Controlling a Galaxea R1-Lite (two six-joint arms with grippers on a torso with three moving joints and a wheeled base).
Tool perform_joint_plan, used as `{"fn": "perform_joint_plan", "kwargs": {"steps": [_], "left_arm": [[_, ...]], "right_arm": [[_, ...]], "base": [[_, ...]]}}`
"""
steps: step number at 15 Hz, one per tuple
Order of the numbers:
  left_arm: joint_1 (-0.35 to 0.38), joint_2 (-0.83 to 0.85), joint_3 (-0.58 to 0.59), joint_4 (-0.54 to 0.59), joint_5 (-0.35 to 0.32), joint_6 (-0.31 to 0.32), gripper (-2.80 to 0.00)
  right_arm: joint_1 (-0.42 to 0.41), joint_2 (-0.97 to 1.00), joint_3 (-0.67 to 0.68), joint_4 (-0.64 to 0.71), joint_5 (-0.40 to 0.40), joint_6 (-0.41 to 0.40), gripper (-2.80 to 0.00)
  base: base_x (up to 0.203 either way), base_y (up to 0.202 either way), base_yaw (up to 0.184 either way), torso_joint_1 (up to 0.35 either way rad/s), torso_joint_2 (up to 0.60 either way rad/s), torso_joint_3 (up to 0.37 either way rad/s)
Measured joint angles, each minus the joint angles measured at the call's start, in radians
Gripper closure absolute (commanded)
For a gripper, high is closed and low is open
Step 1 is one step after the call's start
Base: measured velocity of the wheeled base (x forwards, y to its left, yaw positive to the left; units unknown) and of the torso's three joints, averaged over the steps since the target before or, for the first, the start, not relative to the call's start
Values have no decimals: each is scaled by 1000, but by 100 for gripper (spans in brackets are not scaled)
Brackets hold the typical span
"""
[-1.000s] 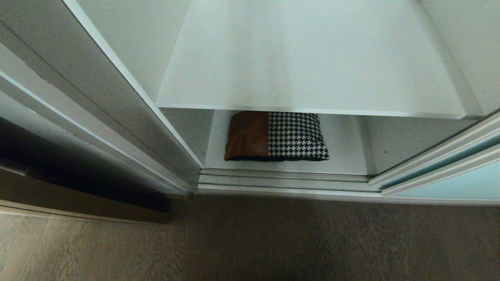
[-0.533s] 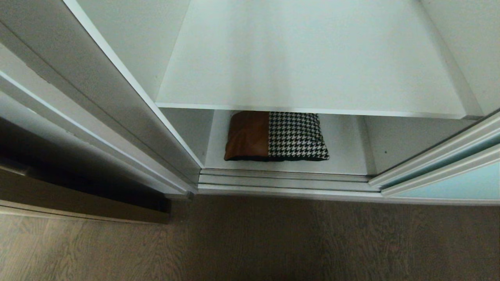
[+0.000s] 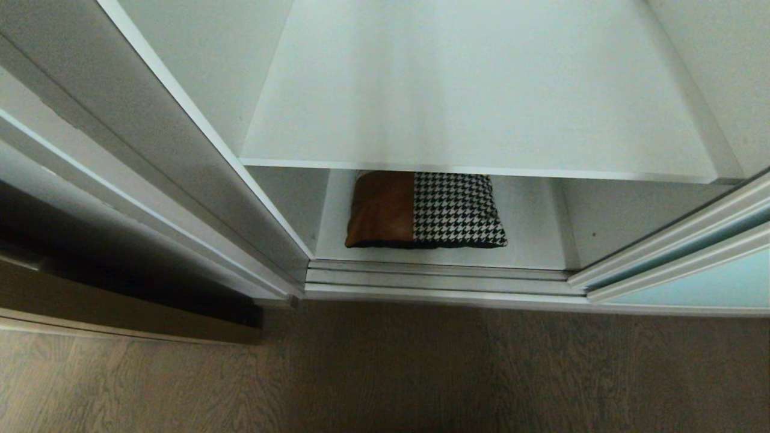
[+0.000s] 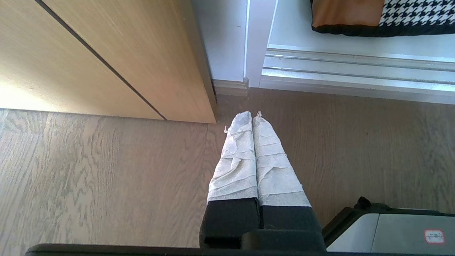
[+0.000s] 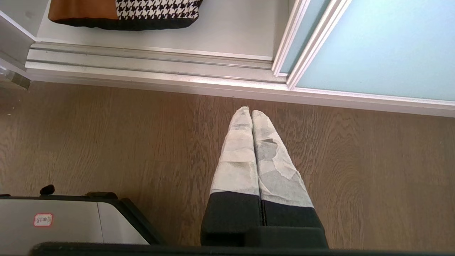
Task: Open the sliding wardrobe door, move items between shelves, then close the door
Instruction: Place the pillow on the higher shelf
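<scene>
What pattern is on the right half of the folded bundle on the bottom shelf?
Black-and-white houndstooth on the folded bundle, beside a rust-brown half; clearest in the head view.

Grey-brown wood-grain floor (image 3: 421, 373) runs up to a silver sill track (image 3: 439, 282); tan wooden panel (image 4: 106, 57) stands at left, meeting the floor; daylight brightens its surface.
</scene>
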Motion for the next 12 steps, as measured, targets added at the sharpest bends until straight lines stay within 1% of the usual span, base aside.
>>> {"fn": "perform_joint_plan", "kwargs": {"steps": [12], "left_arm": [[0,0,0,3,1,0,0]], "right_arm": [[0,0,0,0,0,0,0]], "base": [[0,0,0,0,0,0]]}}
